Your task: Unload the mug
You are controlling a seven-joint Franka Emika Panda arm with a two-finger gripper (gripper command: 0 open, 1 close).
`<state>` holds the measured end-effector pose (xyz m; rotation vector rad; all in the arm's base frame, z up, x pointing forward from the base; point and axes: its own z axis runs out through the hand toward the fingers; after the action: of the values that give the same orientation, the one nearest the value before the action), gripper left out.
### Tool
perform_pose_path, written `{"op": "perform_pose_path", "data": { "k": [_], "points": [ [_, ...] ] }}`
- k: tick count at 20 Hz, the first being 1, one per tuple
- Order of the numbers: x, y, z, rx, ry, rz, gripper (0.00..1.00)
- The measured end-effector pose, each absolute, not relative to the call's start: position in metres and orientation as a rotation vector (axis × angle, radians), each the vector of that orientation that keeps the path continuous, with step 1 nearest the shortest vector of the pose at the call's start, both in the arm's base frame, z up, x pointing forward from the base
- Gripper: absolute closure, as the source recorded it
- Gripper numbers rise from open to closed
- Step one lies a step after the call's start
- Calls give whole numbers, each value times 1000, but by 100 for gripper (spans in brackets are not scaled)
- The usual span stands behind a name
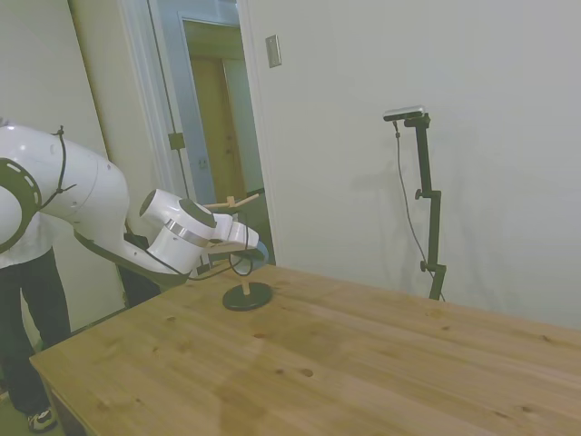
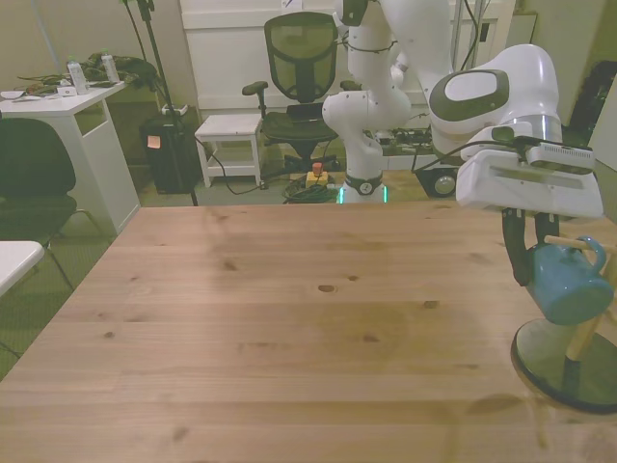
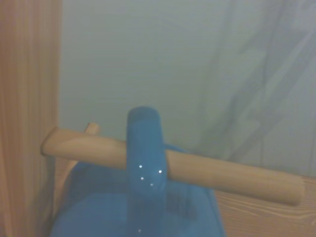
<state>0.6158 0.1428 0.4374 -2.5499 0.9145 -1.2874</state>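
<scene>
While the mug [image 2: 571,282] hangs by its handle [image 3: 144,148] on a wooden peg [image 3: 173,165] of the stand [image 2: 569,362], the unloading step is judged not yet done. In the front view the mug sits at about four o'clock on the table [image 2: 289,318], near the front view's right edge, above the stand's dark round base. In the side view the stand [image 1: 247,295] is at roughly nine o'clock, close to the table's far corner, with the mug largely hidden behind the wrist.

Key relation: the wrist view shows the peg passing through the handle loop, the peg's long axis running crosswise and slightly sloped, with the handle upright over it. The mug body hangs below the peg, directly beneath the gripper [image 2: 540,256]. Judgement: release calls for sliding the handle along the peg's axis toward its free end; a straight upward pull would catch on the peg.

Jaws: one dark finger [image 2: 518,253] shows against the mug's side facing the front view's left; the opposite finger shows too, only its tip is hidden at the mug. The finger appears to touch the mug wall, but I cannot tell whether the jaws are pinching it or merely spread around it.

A person [image 1: 27,300] stands behind the arm in the side view.
</scene>
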Motion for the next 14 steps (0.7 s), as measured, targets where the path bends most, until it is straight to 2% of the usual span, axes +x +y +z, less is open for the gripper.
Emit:
{"op": "perform_pose_path", "data": {
  "k": [14],
  "points": [
    [614, 143, 438, -2551, 914, -1289, 100]
  ]
}}
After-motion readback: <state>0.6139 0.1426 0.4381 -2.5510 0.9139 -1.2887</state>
